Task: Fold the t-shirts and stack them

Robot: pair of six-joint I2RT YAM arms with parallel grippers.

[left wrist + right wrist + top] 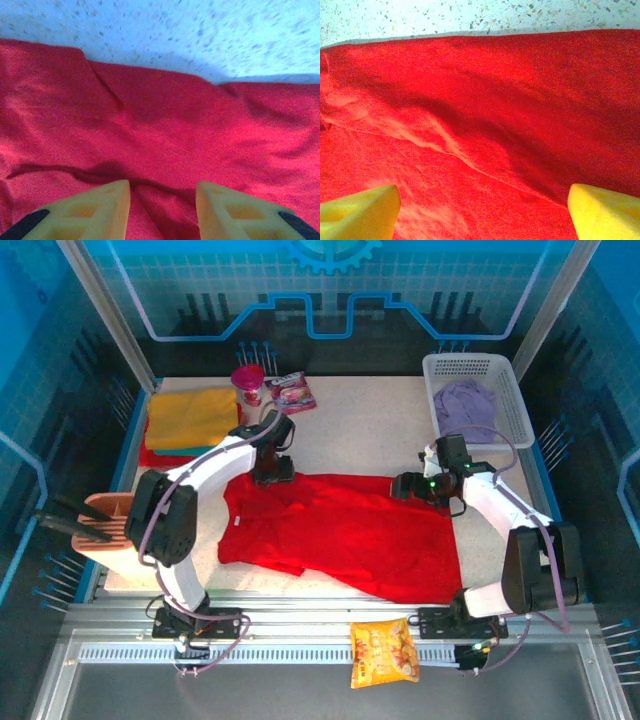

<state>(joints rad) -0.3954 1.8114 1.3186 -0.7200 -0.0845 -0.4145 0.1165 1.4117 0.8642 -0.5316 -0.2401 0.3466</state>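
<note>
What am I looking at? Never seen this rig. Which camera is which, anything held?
Two robot arms stand at the table's near edge, ending in the left gripper and right gripper, two fingers each. The wide picture comes from a fixed camera above and behind them. The other two come from a camera on each wrist, with yellow fingers at the bottom. A red t-shirt lies spread on the table. A folded yellow shirt tops a stack far left, and a lilac shirt sits in the white basket. Both grippers are open over the red t-shirt, holding nothing.

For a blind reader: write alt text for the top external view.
A red t-shirt lies spread on the table, the left gripper and right gripper at its far edge. Folded shirts are stacked far left.
</note>
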